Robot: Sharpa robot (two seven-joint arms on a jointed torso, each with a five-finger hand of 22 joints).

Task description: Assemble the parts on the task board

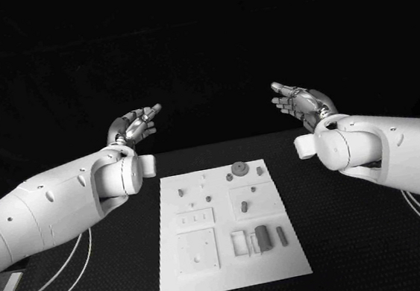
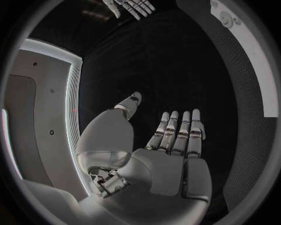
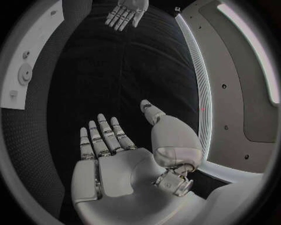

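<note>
Head view: white task board (image 1: 233,281), small grey parts (image 1: 238,169); left robot hand (image 1: 134,125), right robot hand (image 1: 303,101) wide, empty.

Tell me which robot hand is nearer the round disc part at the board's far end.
Right, slightly. The right robot hand is raised beyond the disc on its right; the left robot hand is farther off on its left.

The arms (image 1: 56,201) have smooth white shells that look like hard plastic with a soft sheen. The left hand (image 2: 158,159) and the right hand (image 3: 117,164) look like silvery metal, satin rather than mirror-bright, with smooth pale panels on palm and fingers. The board (image 1: 232,278) is a flat, matt white plate. The small parts (image 1: 239,168) on it are dull grey. The desk (image 1: 378,238) is black and matt, with a fine dotted, mesh-like texture.
</note>
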